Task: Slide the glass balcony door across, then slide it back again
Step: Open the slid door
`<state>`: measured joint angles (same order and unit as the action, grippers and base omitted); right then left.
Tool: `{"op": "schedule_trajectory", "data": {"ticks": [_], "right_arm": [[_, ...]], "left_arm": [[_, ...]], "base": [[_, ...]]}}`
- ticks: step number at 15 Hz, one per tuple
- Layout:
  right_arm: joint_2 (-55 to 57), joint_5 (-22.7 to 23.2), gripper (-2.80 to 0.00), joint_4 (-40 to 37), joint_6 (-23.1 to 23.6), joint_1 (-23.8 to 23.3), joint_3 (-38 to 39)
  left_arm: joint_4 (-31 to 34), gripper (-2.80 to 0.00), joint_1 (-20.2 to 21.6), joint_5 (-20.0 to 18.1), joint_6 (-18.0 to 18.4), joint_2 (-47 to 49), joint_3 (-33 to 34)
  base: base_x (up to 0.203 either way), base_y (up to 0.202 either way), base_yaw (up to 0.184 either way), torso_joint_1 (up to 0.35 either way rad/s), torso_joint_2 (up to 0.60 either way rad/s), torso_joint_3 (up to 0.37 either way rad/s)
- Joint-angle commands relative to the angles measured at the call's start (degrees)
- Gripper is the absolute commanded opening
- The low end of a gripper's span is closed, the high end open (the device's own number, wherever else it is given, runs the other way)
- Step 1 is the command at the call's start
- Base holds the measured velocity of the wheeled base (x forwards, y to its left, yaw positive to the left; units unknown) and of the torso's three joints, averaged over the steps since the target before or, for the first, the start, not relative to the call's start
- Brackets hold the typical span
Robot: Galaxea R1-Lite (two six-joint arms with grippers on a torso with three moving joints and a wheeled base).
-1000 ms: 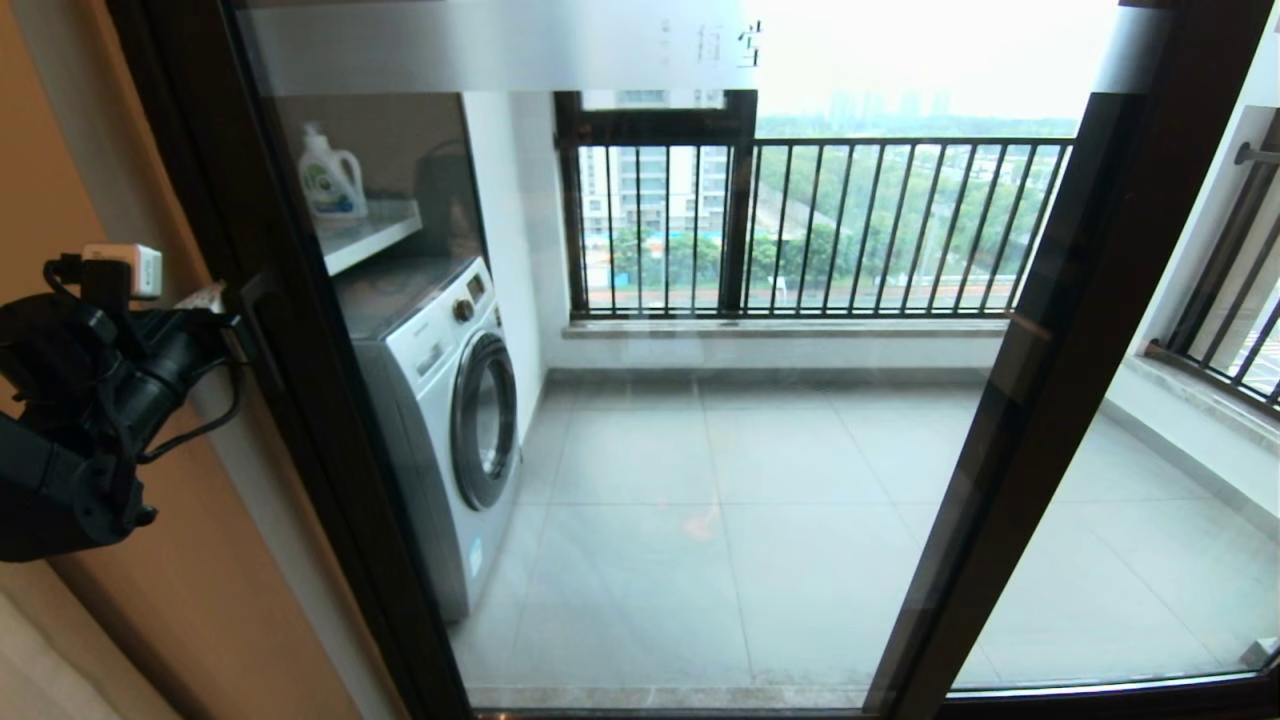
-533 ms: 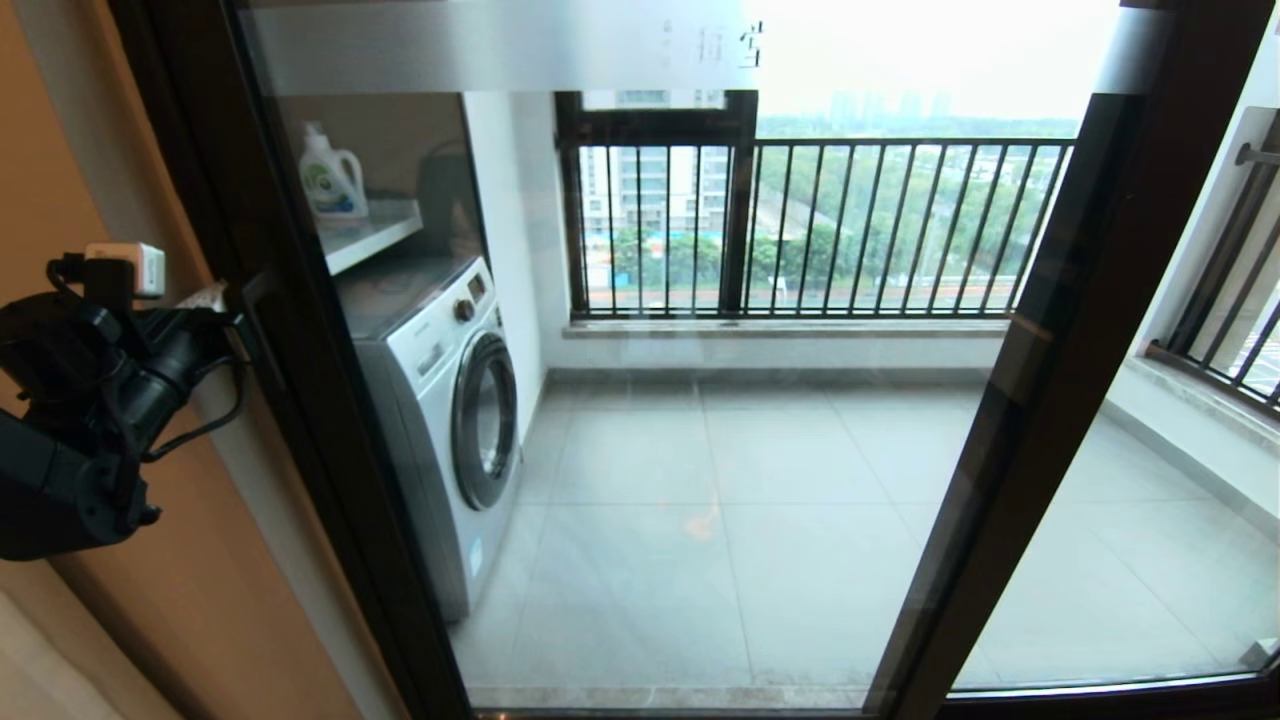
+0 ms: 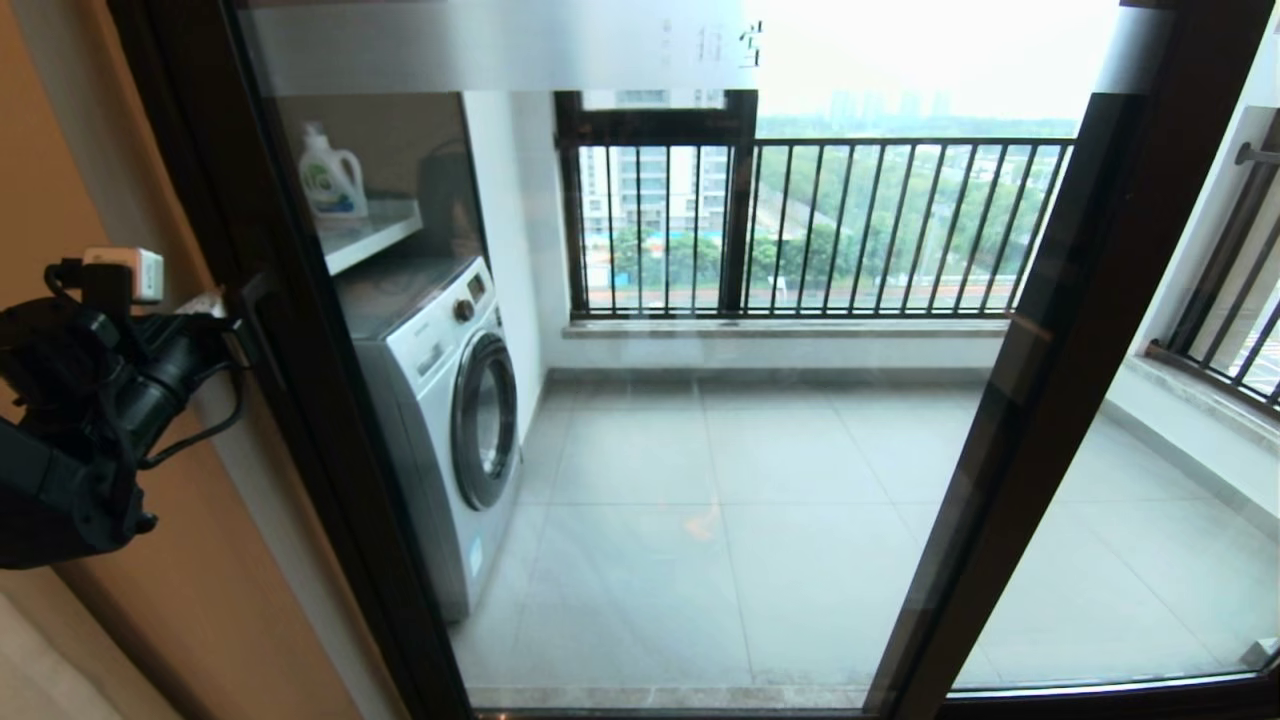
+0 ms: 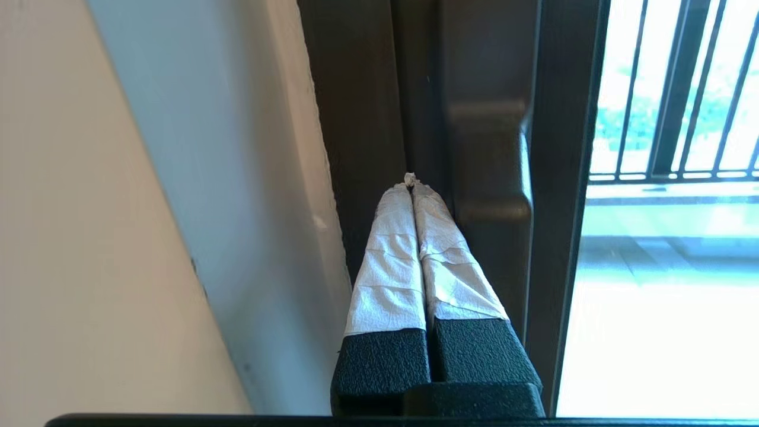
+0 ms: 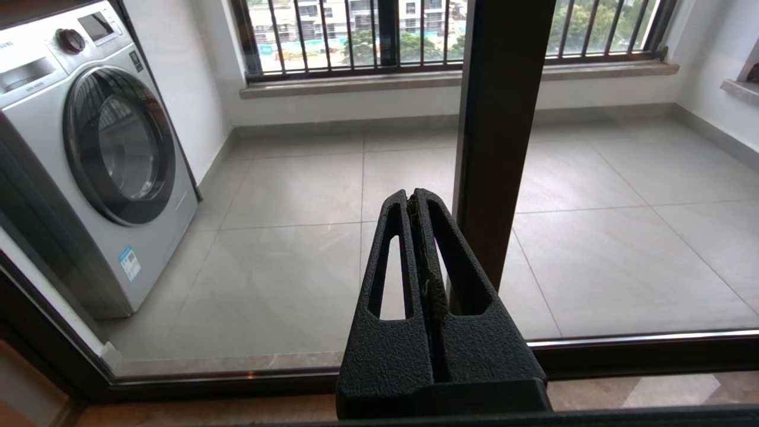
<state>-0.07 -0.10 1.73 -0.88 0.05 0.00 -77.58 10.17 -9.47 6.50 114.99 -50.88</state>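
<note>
The glass balcony door (image 3: 700, 450) fills the head view, with a dark brown frame (image 3: 300, 420) and a frosted strip of characters (image 3: 500, 45) at the top. Its black bar handle (image 3: 258, 325) sits on the left stile. My left gripper (image 3: 222, 305) is shut with nothing between its fingers. Its white-taped fingertips (image 4: 391, 237) press into the groove of the frame right beside the handle (image 4: 489, 154). My right gripper (image 5: 414, 198) is also shut and empty. It hangs low before the glass near a dark vertical stile (image 5: 498, 118), out of the head view.
Behind the glass stand a white washing machine (image 3: 450, 400), a shelf with a detergent bottle (image 3: 330, 180), grey floor tiles and a black railing (image 3: 850, 230). A tan wall (image 3: 60, 150) lies close on the left. The door's bottom track (image 5: 622, 356) runs along the floor.
My left arm has sunk very slightly beside the handle. The door and the right arm show no clear movement.
</note>
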Motion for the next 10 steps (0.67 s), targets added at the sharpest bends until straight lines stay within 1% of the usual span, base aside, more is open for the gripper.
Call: {"op": "schedule_trajectory", "data": {"ticks": [1,10], "right_arm": [[0.1,0.0,-2.80,0.0,0.0,0.0,0.7],[0.1,0.0,-2.80,0.0,0.0,0.0,0.7]], "left_arm": [[-0.4,-2.80,-4.9,-0.1,0.0,-0.3,0.2],[-0.6,-2.80,-5.6,0.2,-0.2,-0.4,0.3]], "base": [[0.000,0.000,0.000,0.000,0.00,0.000],[0.000,0.000,0.000,0.000,0.00,0.000]]}}
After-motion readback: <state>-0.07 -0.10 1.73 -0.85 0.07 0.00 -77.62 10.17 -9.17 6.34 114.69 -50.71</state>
